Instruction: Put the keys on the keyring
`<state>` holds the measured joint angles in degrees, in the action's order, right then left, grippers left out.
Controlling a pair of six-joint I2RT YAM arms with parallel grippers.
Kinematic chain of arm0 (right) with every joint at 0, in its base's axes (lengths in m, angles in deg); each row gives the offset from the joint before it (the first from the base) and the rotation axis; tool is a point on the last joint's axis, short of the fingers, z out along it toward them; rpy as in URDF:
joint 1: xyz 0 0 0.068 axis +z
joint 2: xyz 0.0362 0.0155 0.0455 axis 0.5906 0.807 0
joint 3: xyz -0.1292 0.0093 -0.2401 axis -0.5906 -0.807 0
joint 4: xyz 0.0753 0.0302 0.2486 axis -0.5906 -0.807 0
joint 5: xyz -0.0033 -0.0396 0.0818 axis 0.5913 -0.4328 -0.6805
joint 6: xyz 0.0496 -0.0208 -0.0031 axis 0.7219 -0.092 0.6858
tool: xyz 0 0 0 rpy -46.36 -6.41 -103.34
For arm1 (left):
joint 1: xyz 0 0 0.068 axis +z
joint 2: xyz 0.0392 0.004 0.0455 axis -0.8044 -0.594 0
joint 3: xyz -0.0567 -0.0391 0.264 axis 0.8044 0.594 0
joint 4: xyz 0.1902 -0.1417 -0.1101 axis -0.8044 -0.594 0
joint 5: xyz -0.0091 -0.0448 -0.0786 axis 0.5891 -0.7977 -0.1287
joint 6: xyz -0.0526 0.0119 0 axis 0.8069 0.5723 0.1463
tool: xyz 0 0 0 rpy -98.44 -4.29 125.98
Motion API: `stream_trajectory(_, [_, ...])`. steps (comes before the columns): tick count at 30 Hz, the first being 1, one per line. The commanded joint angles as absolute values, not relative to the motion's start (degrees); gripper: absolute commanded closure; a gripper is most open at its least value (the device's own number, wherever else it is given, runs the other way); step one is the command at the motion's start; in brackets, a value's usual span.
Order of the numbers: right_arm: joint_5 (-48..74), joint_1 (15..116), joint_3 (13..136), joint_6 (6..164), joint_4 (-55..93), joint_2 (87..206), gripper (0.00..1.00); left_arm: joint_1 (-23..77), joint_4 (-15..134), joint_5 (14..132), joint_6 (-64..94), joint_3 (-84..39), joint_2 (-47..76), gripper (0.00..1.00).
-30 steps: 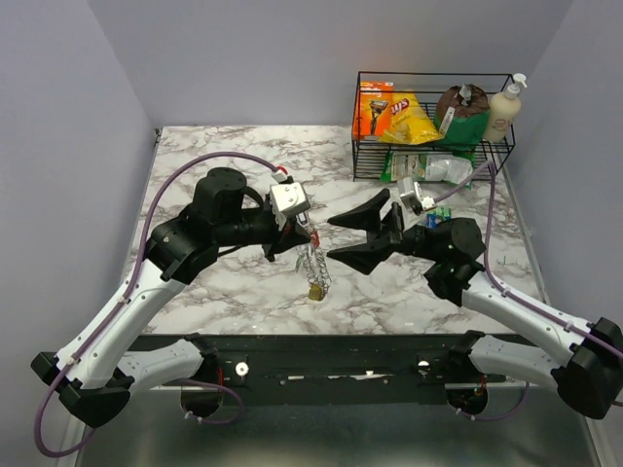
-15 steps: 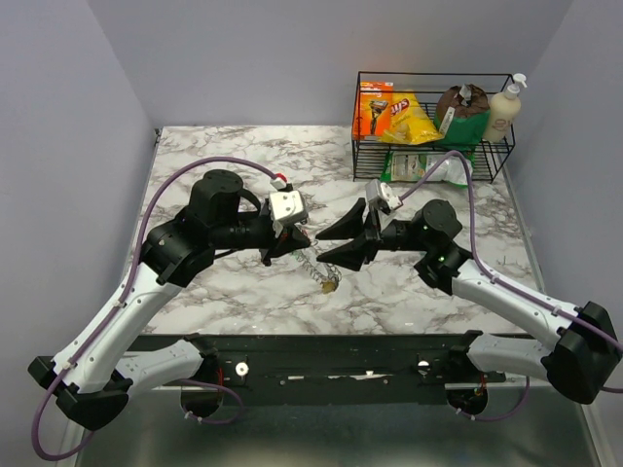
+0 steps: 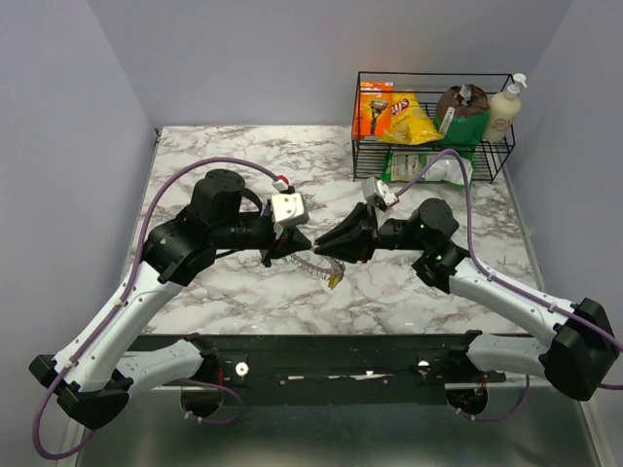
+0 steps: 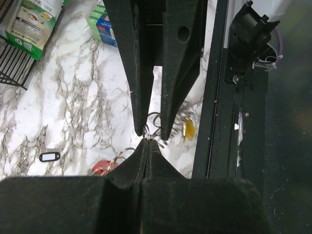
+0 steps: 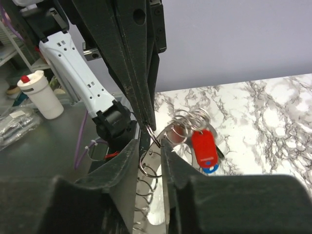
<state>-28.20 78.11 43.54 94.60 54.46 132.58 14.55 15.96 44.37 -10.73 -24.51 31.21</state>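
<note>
My left gripper [image 3: 296, 247] is shut on the wire of the keyring [image 3: 317, 265], which is held well above the marble table. The pinch shows at its fingertips [image 4: 147, 142]. My right gripper [image 3: 327, 247] meets it tip to tip from the right. Its jaws stand narrowly apart on either side of a ring loop [image 5: 148, 165], with small gaps showing. The keyring's yellow-gold piece [image 3: 335, 281] hangs low, also visible past the fingers [image 4: 188, 129]. A red-headed key [image 5: 204, 146] and a blue one [image 5: 210, 168] hang from coiled rings [image 5: 187, 121] beside my right gripper [image 5: 150, 146].
A black wire basket [image 3: 433, 75] with snack bags and bottles stands at the back right. A small dark oval clip [image 4: 48, 156] lies on the marble. A blue-green box [image 4: 103, 27] lies near the basket. The black rail [image 3: 331, 355] marks the near edge.
My right gripper moved left to meet the left gripper's tips and narrowed its jaws round the ring. The hanging chain of rings swung up and to the right.
</note>
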Motion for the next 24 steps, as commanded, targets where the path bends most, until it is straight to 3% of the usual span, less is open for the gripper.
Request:
stream_trajectory(1, [-26.4,78.1,44.9,96.0,56.1,133.4,0.75,14.4,17.4,40.7,-11.5,-25.4,31.2,1.0])
stream_trajectory(6, [-24.7,78.1,44.8,96.9,56.1,133.4,0.9,14.4,17.2,40.4,-11.6,-25.3,31.1,1.0])
stream_trajectory(12, [-26.0,78.0,44.4,97.2,57.4,133.6,0.94,14.4,16.6,40.3,-11.6,-25.4,30.9,1.0])
stream_trajectory(14, [-25.9,78.0,44.1,96.8,57.3,133.2,0.91,14.4,16.5,40.8,-11.7,-25.4,30.9,1.0])
stream_trajectory(19, [-25.9,78.0,43.0,94.7,57.3,131.4,0.63,14.4,16.4,42.3,-11.9,-25.3,31.7,1.0])
stream_trajectory(24, [-25.4,78.1,42.7,93.5,56.9,130.1,0.51,14.4,15.8,42.4,-12.1,-25.4,31.5,1.0])
